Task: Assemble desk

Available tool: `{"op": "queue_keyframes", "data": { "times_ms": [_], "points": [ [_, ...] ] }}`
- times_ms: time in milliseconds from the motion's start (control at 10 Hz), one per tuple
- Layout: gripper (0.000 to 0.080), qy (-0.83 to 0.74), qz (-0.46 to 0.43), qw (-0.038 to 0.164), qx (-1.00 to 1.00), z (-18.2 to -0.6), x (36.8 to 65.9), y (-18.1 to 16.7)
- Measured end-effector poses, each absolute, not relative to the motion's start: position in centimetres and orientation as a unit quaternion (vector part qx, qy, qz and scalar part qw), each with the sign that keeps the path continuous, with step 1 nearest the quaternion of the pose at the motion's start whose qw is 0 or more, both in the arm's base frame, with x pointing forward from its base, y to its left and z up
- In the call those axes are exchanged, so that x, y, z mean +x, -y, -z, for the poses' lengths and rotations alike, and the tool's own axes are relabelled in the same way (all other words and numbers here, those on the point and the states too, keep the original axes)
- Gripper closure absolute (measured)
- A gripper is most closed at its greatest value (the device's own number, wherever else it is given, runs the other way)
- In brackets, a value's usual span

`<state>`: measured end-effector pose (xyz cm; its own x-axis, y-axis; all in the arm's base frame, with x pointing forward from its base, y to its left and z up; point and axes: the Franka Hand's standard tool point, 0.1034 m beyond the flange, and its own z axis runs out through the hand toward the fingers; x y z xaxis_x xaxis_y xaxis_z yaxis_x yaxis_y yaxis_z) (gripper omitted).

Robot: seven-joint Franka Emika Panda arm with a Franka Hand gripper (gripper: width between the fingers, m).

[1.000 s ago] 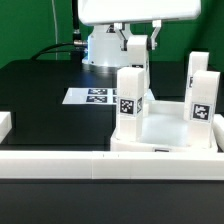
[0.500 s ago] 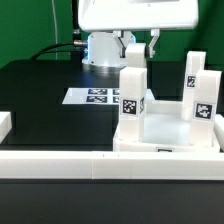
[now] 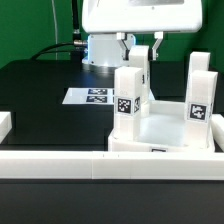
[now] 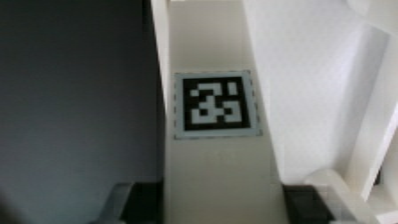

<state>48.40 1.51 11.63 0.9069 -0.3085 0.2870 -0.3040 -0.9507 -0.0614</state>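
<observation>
- Here, the desk top (image 3: 165, 128), a white tray-like piece, is lying in the lower right of the exterior view on the black bench (image 3: 40, 85), with several square white legs standing upright out of its corners.
- The front leg (image 3: 128, 102) is rising near the frame's centre, showing a black-and-white tag on its face; another tagged leg (image 3: 200, 105) is standing at the right edge, with a further one (image 3: 197, 68) behind it.
- The gripper (image 3: 141, 50) is hanging from the arm at the upper centre, its jaws gripping a leg (image 4: 217, 110) at that leg's upper end; in the wrist view this leg is filling the middle of the frame, its tag facing the camera, with the dark fingertips (image 4: 143, 200) sitting at either side of it.
- The marker board (image 3: 92, 96) is lying flat on the bench at centre left, behind the front leg.
- A long white rail (image 3: 60, 166) is running across the lower part of the exterior view.
</observation>
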Motion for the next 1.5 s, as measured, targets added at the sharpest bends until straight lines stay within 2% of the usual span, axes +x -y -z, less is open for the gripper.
{"op": "queue_keyframes", "data": {
  "times_ms": [600, 1500],
  "points": [
    [0.0508, -0.141, 0.157, 0.001, -0.978, -11.65, 48.49, -1.02],
    [0.0508, -0.147, 0.157, 0.003, -0.977, -11.67, 48.44, -1.34]
  ]
}}
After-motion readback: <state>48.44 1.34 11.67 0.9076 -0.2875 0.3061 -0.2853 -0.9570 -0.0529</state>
